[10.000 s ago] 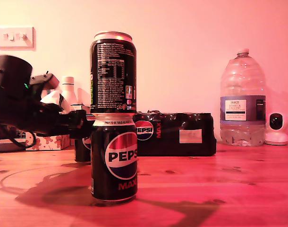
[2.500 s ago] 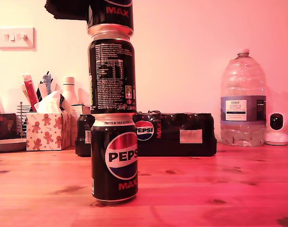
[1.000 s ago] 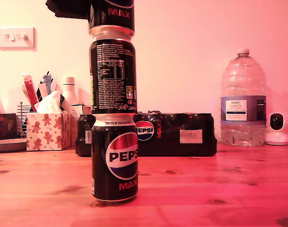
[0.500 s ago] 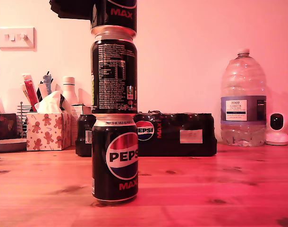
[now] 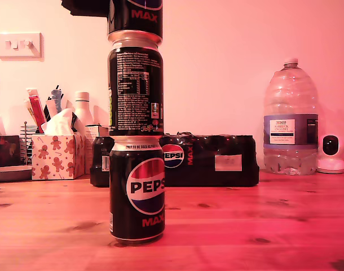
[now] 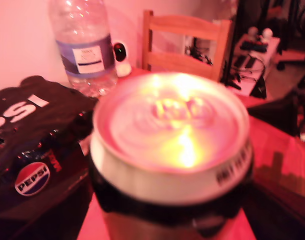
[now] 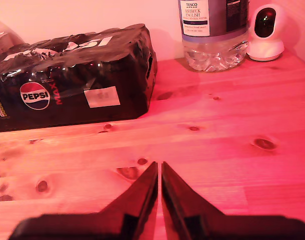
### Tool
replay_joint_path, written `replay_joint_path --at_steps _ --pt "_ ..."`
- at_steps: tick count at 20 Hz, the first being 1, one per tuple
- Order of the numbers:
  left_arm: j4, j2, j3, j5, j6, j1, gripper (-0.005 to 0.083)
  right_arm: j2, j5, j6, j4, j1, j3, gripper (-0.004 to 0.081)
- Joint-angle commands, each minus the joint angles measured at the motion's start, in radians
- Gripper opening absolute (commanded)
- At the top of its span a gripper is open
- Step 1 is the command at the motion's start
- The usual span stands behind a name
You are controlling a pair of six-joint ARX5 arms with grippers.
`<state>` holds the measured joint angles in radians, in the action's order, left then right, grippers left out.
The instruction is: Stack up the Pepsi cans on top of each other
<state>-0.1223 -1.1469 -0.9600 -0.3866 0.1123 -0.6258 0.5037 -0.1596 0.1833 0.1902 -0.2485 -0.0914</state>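
Your first gripper (image 5: 113, 8) grips the top black aluminium Pepsi can (image 5: 135, 14) squarely over the two-can stack (image 5: 136, 141), steadying it; your second gripper (image 7: 159, 172) is closed, empty.

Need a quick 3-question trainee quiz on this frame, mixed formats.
1. True or false: the water bottle stands at the exterior view's left.
2. My second gripper is: A) open, B) shut on a can, C) shut, holding nothing.
3. How many Pepsi cans are in the column, counting the one cut off by the exterior view's top edge?
Key: 1 false; 2 C; 3 three.
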Motion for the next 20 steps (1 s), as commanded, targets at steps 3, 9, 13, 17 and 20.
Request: replay_joint_path --at_steps 3,9,13,17,20 --pt "0.061 -0.005 -0.01 0.003 -0.007 -0.003 0.079 0.002 0.002 0.004 0.006 0.002 0.013 -0.0013" --pt "0.102 -0.005 -0.046 0.004 -0.009 -0.003 0.079 0.002 0.002 0.003 0.007 0.002 0.013 -0.0013" --pt "0.1 -0.005 -0.09 0.014 -0.008 -0.003 0.079 0.002 0.004 0.001 0.007 0.002 0.013 -0.0013" --pt "0.1 -0.005 -0.128 0.054 -0.007 -0.003 0.079 0.002 0.021 0.001 0.007 0.002 0.013 -0.0013" --pt "0.093 -0.005 -0.142 0.115 -0.008 -0.003 0.078 0.002 0.021 -0.008 0.008 0.002 0.011 -0.0013"
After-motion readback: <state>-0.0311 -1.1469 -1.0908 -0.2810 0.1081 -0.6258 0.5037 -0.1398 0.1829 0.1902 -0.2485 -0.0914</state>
